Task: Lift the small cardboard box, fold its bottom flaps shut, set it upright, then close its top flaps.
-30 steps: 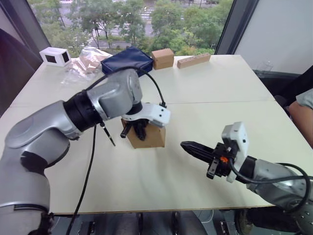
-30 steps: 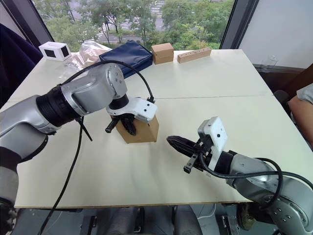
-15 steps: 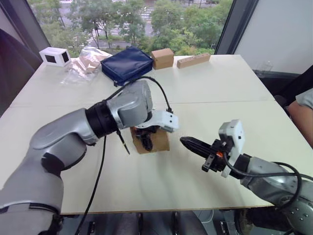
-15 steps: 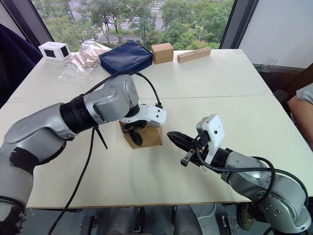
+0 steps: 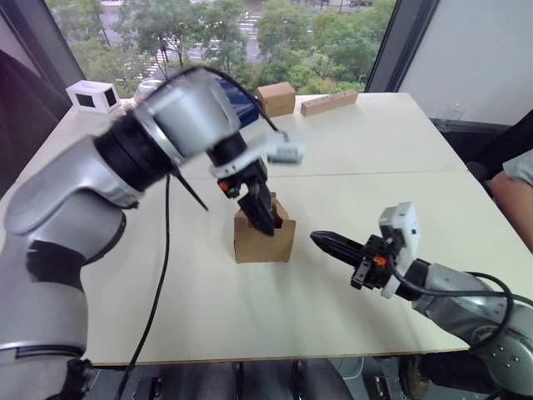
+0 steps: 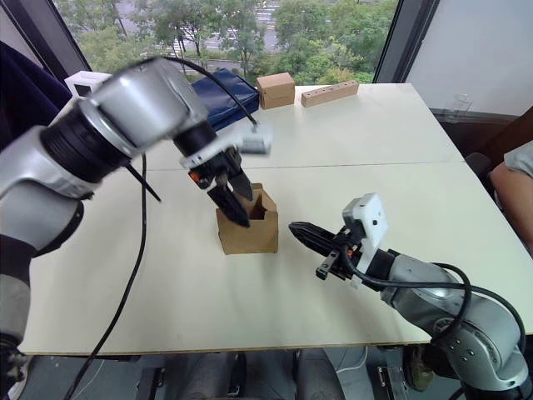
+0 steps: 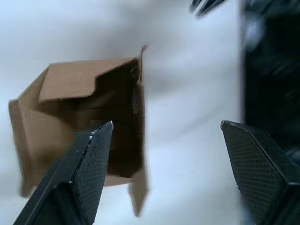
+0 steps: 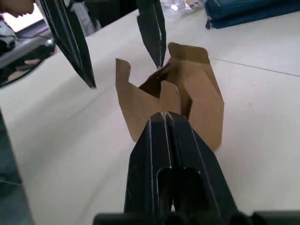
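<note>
Left tool point(image 5: 260, 210), fingers spread, had risen off the small cardboard box point(image 5: 263, 237), apparently upright on the table point(image 5: 375, 150); right tool point(image 5: 326, 242) pressed together; top flaps point(image 8: 180, 56) remained open.

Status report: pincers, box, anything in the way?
Left pincer open above box. Right pincer shut, beside it. Box upright on table, top flaps open. Nothing blocking.

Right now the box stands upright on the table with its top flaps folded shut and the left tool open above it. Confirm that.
Not quite: the top flaps are open, not shut. The right wrist view shows them standing up around a dark opening. The rest holds: the box stands upright on the table, and the left tool is open above it.
</note>
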Robot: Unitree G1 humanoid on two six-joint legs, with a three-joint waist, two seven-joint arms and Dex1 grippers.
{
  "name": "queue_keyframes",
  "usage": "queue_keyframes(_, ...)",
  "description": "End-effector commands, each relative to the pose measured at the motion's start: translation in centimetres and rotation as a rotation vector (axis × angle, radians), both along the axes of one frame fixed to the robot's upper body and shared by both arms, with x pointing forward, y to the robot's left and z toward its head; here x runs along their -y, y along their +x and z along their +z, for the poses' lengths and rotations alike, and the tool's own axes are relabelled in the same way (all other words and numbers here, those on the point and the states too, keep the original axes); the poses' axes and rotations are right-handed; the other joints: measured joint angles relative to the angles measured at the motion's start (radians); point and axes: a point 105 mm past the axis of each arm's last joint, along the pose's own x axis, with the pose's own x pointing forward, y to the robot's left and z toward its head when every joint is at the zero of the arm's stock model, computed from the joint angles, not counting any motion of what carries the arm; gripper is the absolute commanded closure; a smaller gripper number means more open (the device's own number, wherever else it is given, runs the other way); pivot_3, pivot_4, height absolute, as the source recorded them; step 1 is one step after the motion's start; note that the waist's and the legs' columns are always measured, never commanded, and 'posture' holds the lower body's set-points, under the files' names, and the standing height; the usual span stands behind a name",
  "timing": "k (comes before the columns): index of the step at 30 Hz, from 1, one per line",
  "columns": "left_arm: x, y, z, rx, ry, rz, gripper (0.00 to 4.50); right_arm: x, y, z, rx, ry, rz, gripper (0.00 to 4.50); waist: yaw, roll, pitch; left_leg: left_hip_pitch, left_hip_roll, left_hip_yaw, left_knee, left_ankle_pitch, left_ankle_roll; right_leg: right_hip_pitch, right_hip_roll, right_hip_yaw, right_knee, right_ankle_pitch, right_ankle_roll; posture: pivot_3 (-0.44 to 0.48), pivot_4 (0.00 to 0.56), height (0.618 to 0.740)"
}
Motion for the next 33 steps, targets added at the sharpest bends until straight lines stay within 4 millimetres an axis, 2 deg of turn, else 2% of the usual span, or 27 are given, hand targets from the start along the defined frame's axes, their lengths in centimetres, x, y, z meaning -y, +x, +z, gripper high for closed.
queue_keyframes(1, -1.0, 0.6, 4.6, 0.036, -0.331, 0.065, 0.73, 1.0, 0.1, 0.4, 0.029, -0.002, -0.012, 4.50, -0.001, 0.000, 0.000, 0.000, 0.000, 0.000, 0.000, 0.000, 0.000, 0.000, 0.000, 0.000, 0.000, 0.000, 0.000, 0.000, 0.150, 0.740)
queue_keyframes(4, -2.5, 2.4, 6.1, 0.207, -0.594, 0.128, 0.73, 1.6, 0.4, 0.1, 0.020, -0.009, -0.020, 4.50, -0.003, 0.003, -0.002, 0.002, 0.000, 0.000, 0.000, 0.000, 0.000, 0.001, 0.000, 0.000, 0.001, 0.000, 0.000, 0.000, 0.150, 0.740)
queue_keyframes(6, -4.8, 4.2, 6.1, 0.383, -0.756, 0.280, 0.73, 2.1, 0.8, -0.3, 0.006, -0.026, -0.022, 4.50, -0.004, 0.003, -0.002, 0.002, 0.001, 0.000, 0.000, 0.000, 0.000, 0.001, 0.000, 0.001, 0.001, 0.000, -0.001, 0.000, 0.150, 0.740)
queue_keyframes(8, -7.2, 5.1, 4.8, 0.546, -0.841, 0.418, 0.73, 2.5, 1.2, -0.8, -0.008, -0.050, -0.017, 4.50, -0.006, 0.003, -0.002, 0.002, 0.002, 0.000, 0.000, 0.000, 0.000, 0.001, 0.000, 0.001, 0.001, 0.000, -0.001, 0.000, 0.150, 0.740)
queue_keyframes(12, -10.3, 5.8, -0.3, 0.575, -0.825, 0.660, 0.73, 2.8, 2.2, -1.0, -0.001, -0.038, -0.016, 4.50, 0.004, 0.002, -0.001, 0.001, 0.001, 0.000, 0.000, 0.001, -0.002, -0.001, -0.002, 0.001, 0.001, 0.000, -0.001, 0.000, 0.150, 0.740)
queue_keyframes(15, -12.6, 5.9, -3.5, 0.549, -0.870, 0.849, 1.61, 2.9, 3.3, -0.8, 0.028, -0.034, -0.055, 4.50, 0.016, 0.001, -0.002, 0.001, -0.001, 0.000, 0.000, 0.002, -0.004, 0.000, -0.005, 0.000, 0.001, 0.000, 0.000, 0.000, 0.150, 0.740)
queue_keyframes(18, -14.1, 5.6, -6.5, 0.542, -0.860, 0.972, 2.85, 2.6, 3.6, -0.7, 0.036, -0.039, -0.049, 4.50, 0.025, 0.001, -0.002, 0.001, -0.003, 0.000, 0.000, 0.003, -0.005, 0.001, -0.007, -0.001, 0.001, 0.000, 0.000, 0.000, 0.150, 0.740)
queue_keyframes(22, -13.7, 3.8, -9.2, 0.501, -0.859, 0.959, 4.41, 2.5, 4.2, 0.6, 0.080, -0.044, -0.035, 4.50, 0.024, 0.001, -0.002, 0.001, -0.004, 0.001, 0.000, 0.003, -0.005, 0.001, -0.009, -0.001, 0.001, 0.000, 0.000, 0.000, 0.150, 0.740)
queue_keyframes(25, -12.1, 2.1, -10.1, 0.364, -0.911, 0.887, 4.47, 2.0, 5.1, 1.5, 0.119, -0.075, 0.005, 4.50, 0.022, 0.001, -0.002, 0.001, -0.004, 0.001, 0.000, 0.003, -0.005, 0.001, -0.009, -0.001, 0.001, 0.000, 0.000, 0.000, 0.150, 0.740)
queue_keyframes(29, -10.6, 1.9, -9.6, 0.370, -0.871, 0.770, 4.47, 0.5, 5.9, 1.8, 0.141, -0.122, 0.099, 4.50, 0.024, 0.001, -0.002, 0.002, -0.004, 0.000, 0.000, 0.003, -0.005, 0.001, -0.008, -0.002, 0.001, 0.000, 0.000, 0.000, 0.150, 0.740)
queue_keyframes(33, -10.6, 2.3, -10.2, 0.388, -0.816, 0.735, 4.47, 0.1, 6.3, 0.0, 0.104, -0.231, 0.135, 4.50, 0.021, 0.001, -0.002, 0.002, -0.004, 0.000, 0.000, 0.003, -0.005, 0.001, -0.008, -0.002, 0.001, 0.000, 0.000, 0.000, 0.150, 0.740)
